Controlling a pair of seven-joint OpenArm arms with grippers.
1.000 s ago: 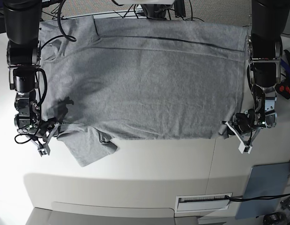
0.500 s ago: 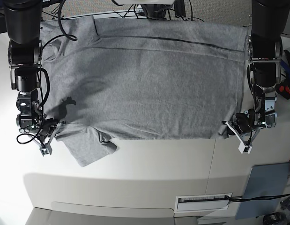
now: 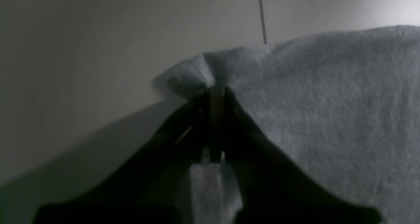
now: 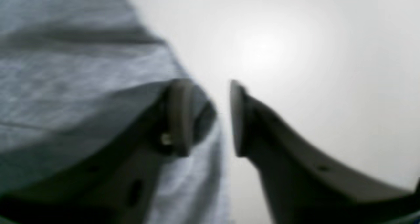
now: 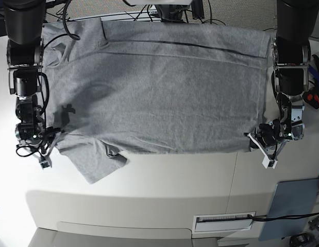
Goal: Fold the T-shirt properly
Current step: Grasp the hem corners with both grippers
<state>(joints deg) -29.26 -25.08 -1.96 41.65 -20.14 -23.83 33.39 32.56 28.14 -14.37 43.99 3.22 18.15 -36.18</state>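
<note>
The heather-grey T-shirt (image 5: 159,92) lies spread, plain side up, across the white table (image 5: 164,180), with one sleeve (image 5: 95,162) pointing toward the front edge. On the right of the base view my left gripper (image 5: 259,140) is shut on the shirt's lower corner; the left wrist view shows its jaws (image 3: 215,92) pinching a small fold of T-shirt (image 3: 328,102). On the left, my right gripper (image 5: 48,150) sits at the shirt's edge beside the sleeve. In the right wrist view it (image 4: 208,115) is open, one finger resting over the T-shirt (image 4: 65,69), nothing clamped.
A grey-blue flat pad (image 5: 296,206) lies at the front right, and a white label strip (image 5: 223,221) is near the front edge. Red and blue tools (image 5: 316,98) sit at the right edge. Cables (image 5: 164,13) run behind the shirt's far edge.
My right gripper has partly closed and shifted slightly left off the sleeve edge. The lifted pucker of cloth there has settled flat. The left gripper has not moved.
</note>
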